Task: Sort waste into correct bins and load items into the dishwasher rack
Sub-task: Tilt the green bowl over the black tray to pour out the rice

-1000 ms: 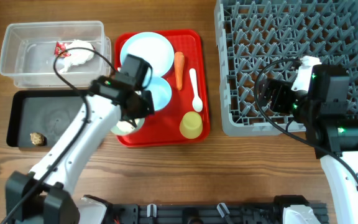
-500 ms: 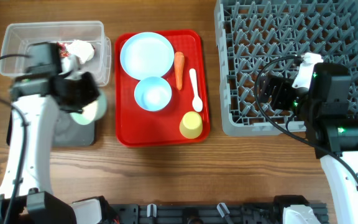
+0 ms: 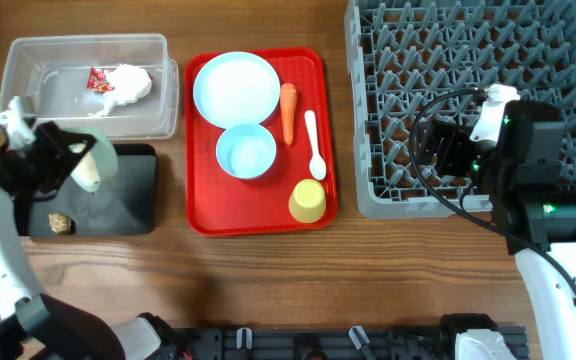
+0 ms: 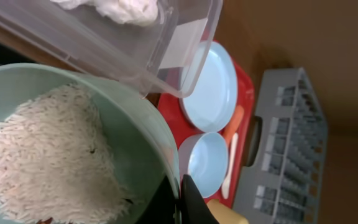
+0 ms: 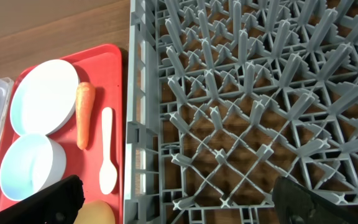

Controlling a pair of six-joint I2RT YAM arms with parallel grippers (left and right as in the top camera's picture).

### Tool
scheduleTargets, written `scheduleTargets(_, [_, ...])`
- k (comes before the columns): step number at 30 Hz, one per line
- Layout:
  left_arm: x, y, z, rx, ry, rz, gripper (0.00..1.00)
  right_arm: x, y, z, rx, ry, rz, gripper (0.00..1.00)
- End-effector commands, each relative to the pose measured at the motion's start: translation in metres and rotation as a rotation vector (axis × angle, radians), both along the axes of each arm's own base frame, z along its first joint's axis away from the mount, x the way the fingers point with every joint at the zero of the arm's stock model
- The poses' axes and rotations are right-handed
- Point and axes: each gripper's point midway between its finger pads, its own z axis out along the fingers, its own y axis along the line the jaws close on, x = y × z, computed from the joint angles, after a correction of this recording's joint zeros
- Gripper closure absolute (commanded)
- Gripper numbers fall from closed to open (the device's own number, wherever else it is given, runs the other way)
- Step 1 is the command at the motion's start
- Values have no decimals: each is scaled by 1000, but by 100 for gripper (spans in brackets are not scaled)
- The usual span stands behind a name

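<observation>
My left gripper [image 4: 178,199] is shut on the rim of a pale blue-green bowl [image 4: 104,124] full of white rice [image 4: 48,162]. From overhead, this bowl [image 3: 90,165] hangs tipped on its side over the black tray [image 3: 133,190], which holds a brown lump [image 3: 60,222]. The clear tub [image 3: 28,60] holds a red wrapper [image 3: 99,80] and white tissue [image 3: 123,85]. On the red tray [image 3: 268,215] lie a plate [image 3: 235,88], a second bowl [image 3: 245,151], a carrot [image 3: 288,110], a spoon [image 3: 314,145] and a yellow cup [image 3: 308,201]. My right gripper [image 5: 179,205] stands open, empty, above the grey rack [image 5: 241,93].
The rack [image 3: 488,60] fills the table's far right, with its left wall close to the red tray's right edge. The clear tub sits just beyond the black tray's far edge. Bare wood runs along the front of the table.
My left arm carried the rice bowl off the red tray and leftward, over the black tray, tipping it. The right arm has not moved.
</observation>
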Motion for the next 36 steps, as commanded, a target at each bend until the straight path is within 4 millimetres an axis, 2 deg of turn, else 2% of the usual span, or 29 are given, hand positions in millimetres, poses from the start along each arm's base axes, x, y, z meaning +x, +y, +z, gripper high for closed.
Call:
scheduleTargets(1, [10, 1, 14, -118, -135, -60, 96, 4, 1, 5, 14, -8, -2, 1])
scheduleTargets(15, [13, 6, -17, -309, -126, -89, 96, 2, 1, 3, 13, 3, -2, 0])
scheduleTargets(24, [7, 8, 2, -459, -182, -53, 96, 2, 1, 3, 14, 3, -2, 1])
scheduleTargets(32, [-4, 27, 4, -488, -182, 20, 96, 2, 1, 3, 10, 3, -4, 0])
scheduleTargets(36, [-12, 42, 16, -547, -236, 76, 96, 2, 1, 3, 10, 2, -4, 1])
